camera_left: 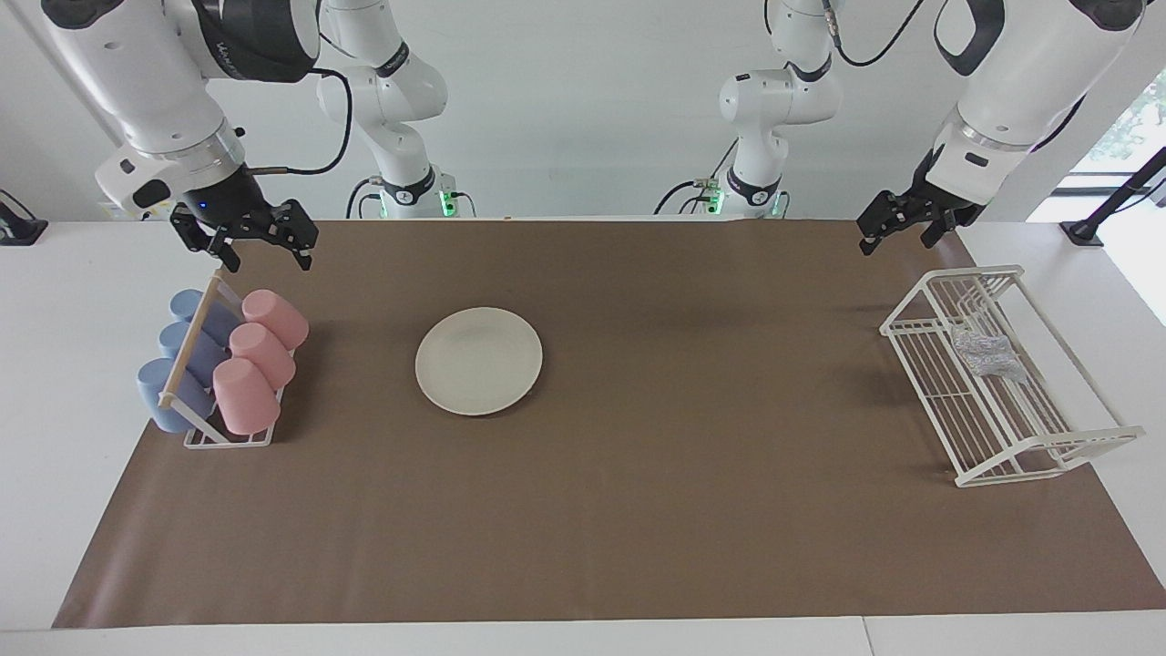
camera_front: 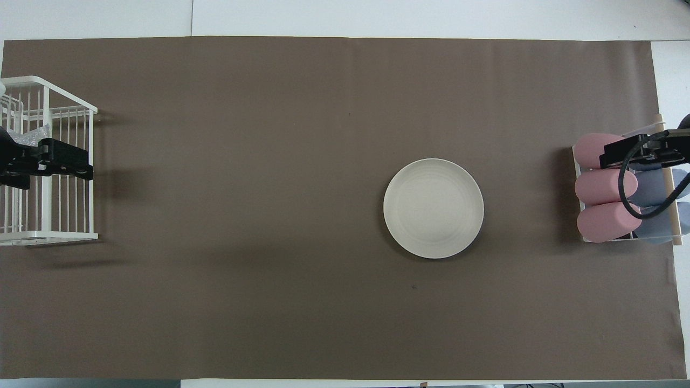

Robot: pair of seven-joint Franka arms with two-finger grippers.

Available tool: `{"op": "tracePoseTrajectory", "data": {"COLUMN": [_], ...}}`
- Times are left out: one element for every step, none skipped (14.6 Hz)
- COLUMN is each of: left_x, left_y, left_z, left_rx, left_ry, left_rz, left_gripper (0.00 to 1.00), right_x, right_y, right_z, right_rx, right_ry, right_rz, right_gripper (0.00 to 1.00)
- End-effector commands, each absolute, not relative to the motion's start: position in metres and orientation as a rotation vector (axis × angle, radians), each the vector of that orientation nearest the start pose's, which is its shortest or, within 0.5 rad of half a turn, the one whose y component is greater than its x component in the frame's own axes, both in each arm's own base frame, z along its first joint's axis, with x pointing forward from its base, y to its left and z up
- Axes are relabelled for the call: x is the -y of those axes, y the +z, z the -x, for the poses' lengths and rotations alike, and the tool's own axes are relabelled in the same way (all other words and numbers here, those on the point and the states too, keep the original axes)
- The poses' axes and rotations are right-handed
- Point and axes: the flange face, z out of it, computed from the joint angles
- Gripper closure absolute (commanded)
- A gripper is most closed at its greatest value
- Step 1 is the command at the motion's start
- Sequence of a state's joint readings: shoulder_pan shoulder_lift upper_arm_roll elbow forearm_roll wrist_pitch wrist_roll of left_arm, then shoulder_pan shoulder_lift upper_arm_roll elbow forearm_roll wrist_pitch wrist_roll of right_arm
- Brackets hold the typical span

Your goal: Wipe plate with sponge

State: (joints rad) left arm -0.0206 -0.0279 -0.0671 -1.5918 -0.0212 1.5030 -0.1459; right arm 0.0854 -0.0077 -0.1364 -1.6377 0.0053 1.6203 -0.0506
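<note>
Brown paper covers most of the white table (camera_left: 55, 383), and both white arms hang above its robots' edge with their black grippers pointing down. At the left arm's end, the left arm bends down from a high elbow, its wrist tilted toward the table's middle, and the left gripper (camera_left: 900, 225) hangs high in the air by the white wire rack (camera_left: 1002, 446); its fingers are spread wide and hold nothing and touch nothing. At the right arm's end, the right arm slopes down the same way, and the right gripper (camera_left: 264, 248) hangs high in the air by the cup holder (camera_left: 228, 437), clear of the pink cups (camera_left: 255, 364) and blue cups (camera_left: 178, 364) lying in it; its fingers are also spread wide and empty. The sponge (camera_left: 984, 353) lies inside the wire rack at the left arm's end of the table, in the half nearer the robots. The plate (camera_left: 478, 361) lies flat on the paper, between the two racks and closer to the cup holder, with nothing on it.
</note>
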Motion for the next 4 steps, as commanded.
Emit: {"op": "tracePoseTrajectory", "data": {"left_x": [0.0480,0.0490,0.0496,0.0498], "left_y": [0.6224,0.6217,0.6209,0.6217], "left_z": [-0.5274,-0.5272,-0.5276,-0.5271], "left_rx": [0.088,0.086,0.083,0.083], "left_ry": [0.118,0.121,0.123,0.121], "left_rz": [3.156,3.157,3.155,3.157], "left_gripper": [0.00,0.00,0.00,0.00], "right_x": [0.0267,0.0267,0.0267,0.0267], "right_y": [0.6024,0.6024,0.6024,0.6024], "right_z": [-0.5504,-0.5504,-0.5504,-0.5504], "right_rx": [-0.024,-0.024,-0.024,-0.024], "right_ry": [0.019,0.019,0.019,0.019], "right_rz": [3.137,3.137,3.137,3.137], "right_gripper": [0.00,0.00,0.00,0.00]}}
